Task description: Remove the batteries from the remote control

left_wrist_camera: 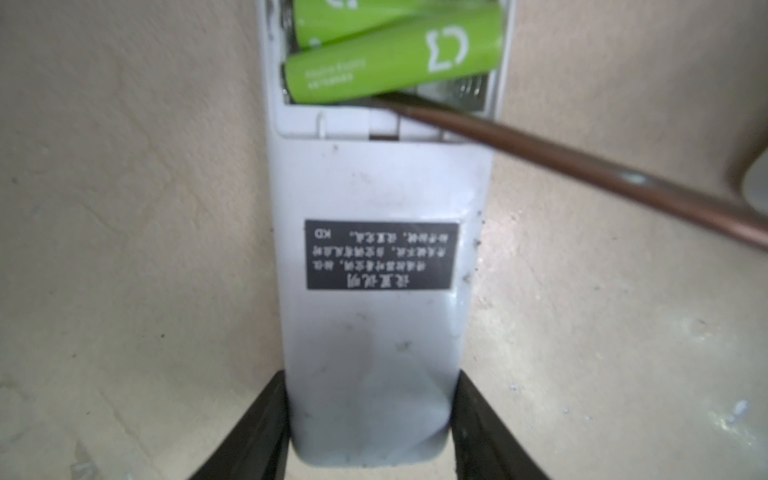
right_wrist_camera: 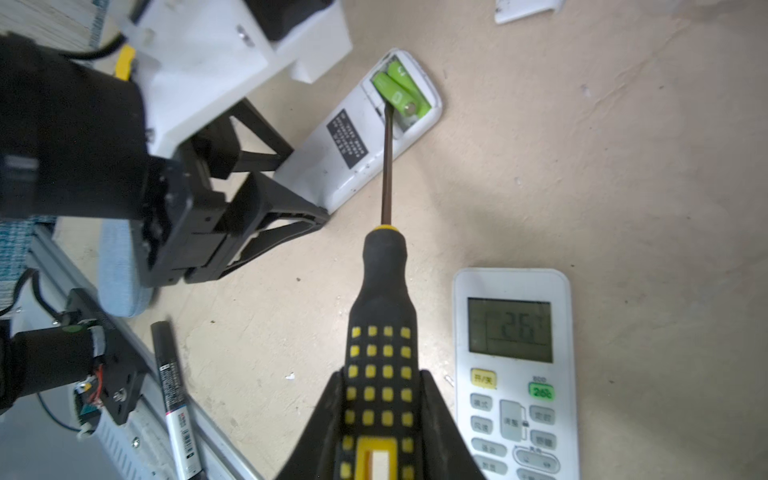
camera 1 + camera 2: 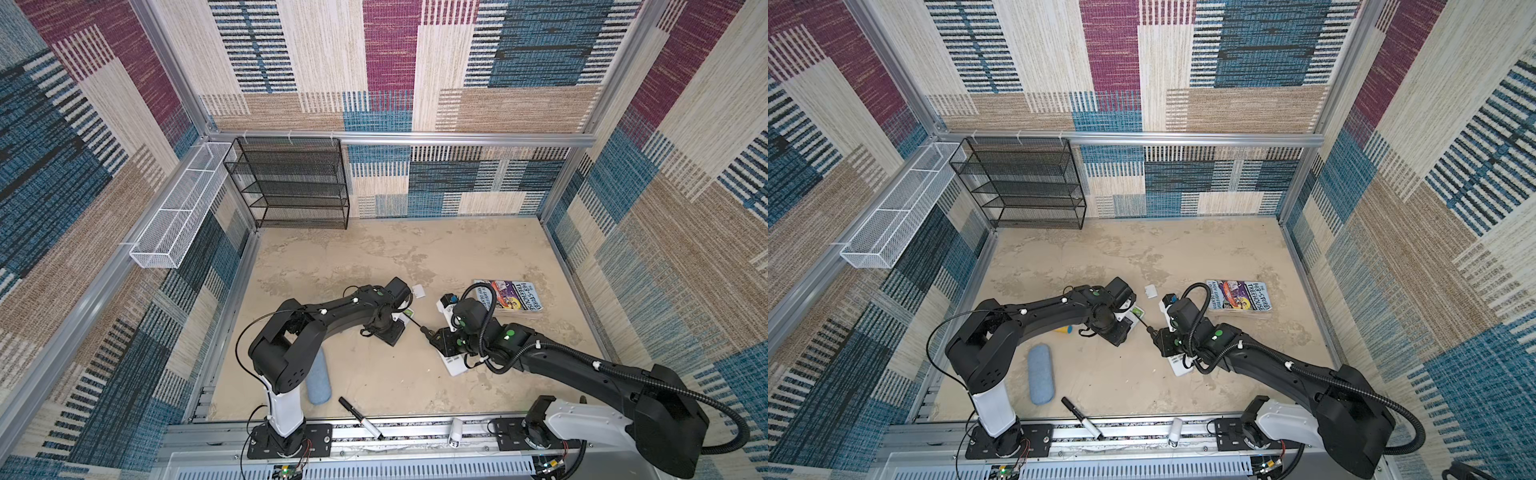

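Pins the white remote point(image 1: 376, 183) back-up on the beige table point(image 3: 374, 257) with the left gripper point(image 1: 372, 386), jaws clamped on the two long edges at its closed end; has the battery bay at the opposite end uncovered, with both lime green batteries point(image 1: 395, 58) inside; shows the one nearer the screwdriver slanted, one end raised and lying across its neighbour, the other end low in the bay; grips the black-and-yellow screwdriver point(image 2: 384, 299) by the handle in the right gripper point(image 2: 382, 374), jaws pressed tight on its sides; points the shaft over the remote's back, tip at the bay's rim and tucked under the slanted battery; cannot tell whether metal actually touches it; in both top views sets this remote near the table's middle, between the two wrists, mostly hidden under the left arm; has a second remote point(image 2: 511, 286) face-up just beside the screwdriver handle, display showing digits, apart from the first; has a small white flat piece point(image 3: 419, 291) lying on the table just beyond the left wrist, and a paperback book point(image 3: 509, 296) farther right, near the right arm.
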Robot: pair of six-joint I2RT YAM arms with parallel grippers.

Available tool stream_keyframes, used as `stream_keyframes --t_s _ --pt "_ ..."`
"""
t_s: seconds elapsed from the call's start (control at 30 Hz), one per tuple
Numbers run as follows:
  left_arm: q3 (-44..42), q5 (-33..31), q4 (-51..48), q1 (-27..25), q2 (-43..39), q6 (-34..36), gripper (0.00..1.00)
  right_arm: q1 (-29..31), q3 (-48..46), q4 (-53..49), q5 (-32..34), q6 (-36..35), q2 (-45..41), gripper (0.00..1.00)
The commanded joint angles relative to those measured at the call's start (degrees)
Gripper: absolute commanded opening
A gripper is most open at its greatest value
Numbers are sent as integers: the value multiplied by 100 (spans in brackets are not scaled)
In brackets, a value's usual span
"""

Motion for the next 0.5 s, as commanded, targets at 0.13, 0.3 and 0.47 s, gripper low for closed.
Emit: stream_keyframes --t_s 0.13,0.3,0.47 --pt "-47 165 -772 -66 -3 160 52 9 119 333 42 -52 252 0" --pt "-39 188 -786 -74 -6 160 51 4 56 658 -201 -130 311 0" --pt "30 227 -870 -83 -51 184 51 7 -117 1027 -400 -88 348 0"
